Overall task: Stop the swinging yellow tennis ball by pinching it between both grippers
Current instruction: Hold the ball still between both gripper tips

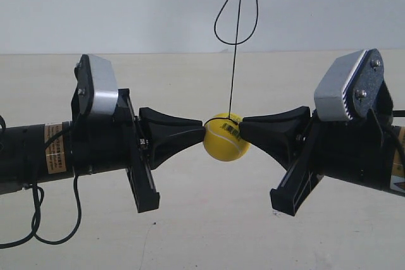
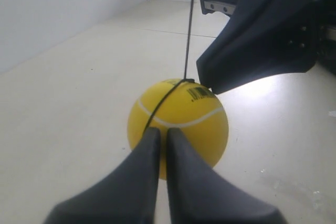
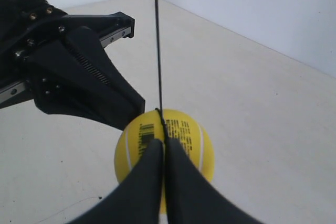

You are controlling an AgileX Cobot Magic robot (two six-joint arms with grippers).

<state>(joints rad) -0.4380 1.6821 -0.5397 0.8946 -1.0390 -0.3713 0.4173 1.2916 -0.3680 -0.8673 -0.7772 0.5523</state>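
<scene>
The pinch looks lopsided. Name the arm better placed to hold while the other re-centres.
Left, probably. The left gripper meets the yellow tennis ball nearer mid-height. The right gripper presses high, by the barcode sticker and cord.

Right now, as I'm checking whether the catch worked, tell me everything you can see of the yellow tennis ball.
The yellow tennis ball is bright yellow, round and smooth-looking, with a white curved seam and a small barcode sticker near its top. A thin black cord wraps over it and runs straight up, forming a loop above. It hangs in the air, pinched between the left gripper and the right gripper, whose shut jaws press on its opposite sides.
</scene>
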